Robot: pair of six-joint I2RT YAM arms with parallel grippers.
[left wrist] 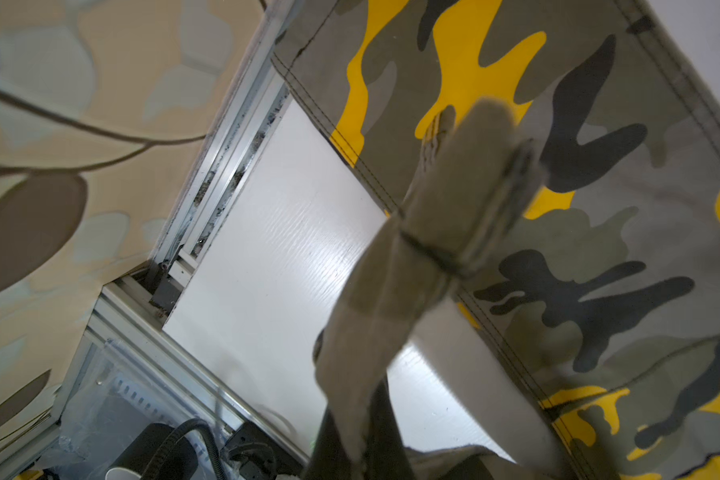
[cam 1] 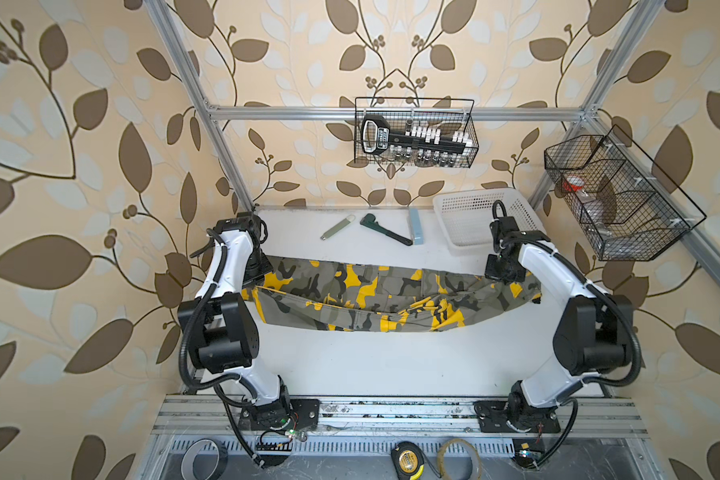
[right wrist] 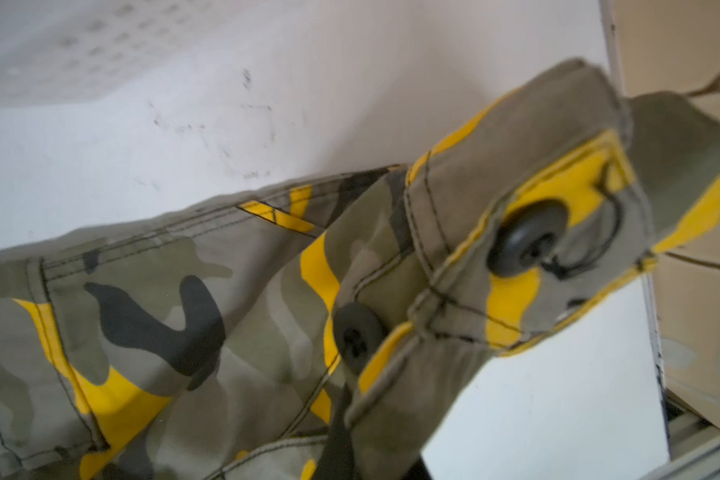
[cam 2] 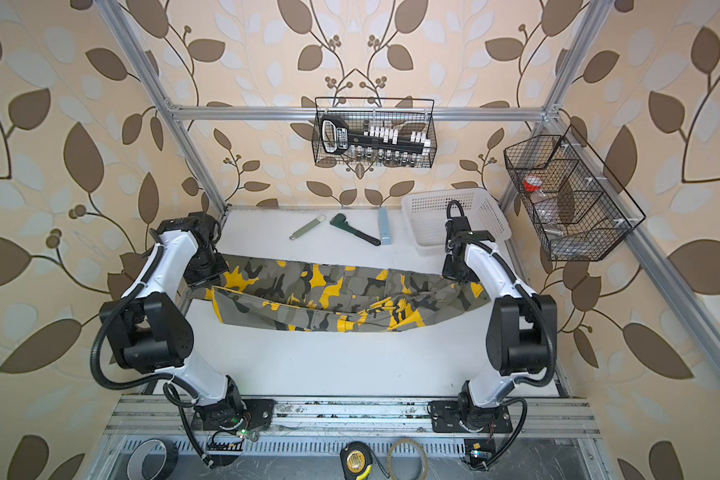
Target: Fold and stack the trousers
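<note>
The camouflage trousers (cam 1: 371,291) (cam 2: 341,291) hang stretched across the table between my two grippers, and their middle sags down to the white surface. My left gripper (cam 1: 258,270) (cam 2: 206,272) is shut on the leg end at the left. In the left wrist view a strip of olive cloth (left wrist: 454,208) runs out of the dark jaws (left wrist: 350,453). My right gripper (cam 1: 501,272) (cam 2: 458,270) is shut on the waist end at the right. The right wrist view shows the waistband (right wrist: 516,249) with two dark buttons rising from the jaws (right wrist: 341,449).
Behind the trousers lie a grey-green flat tool (cam 1: 336,226), a dark pipe wrench (cam 1: 385,230) and a pale blue block (cam 1: 415,226). A white plastic basket (cam 1: 474,220) stands at the back right. Wire baskets (cam 1: 414,133) (cam 1: 616,199) hang on the frame.
</note>
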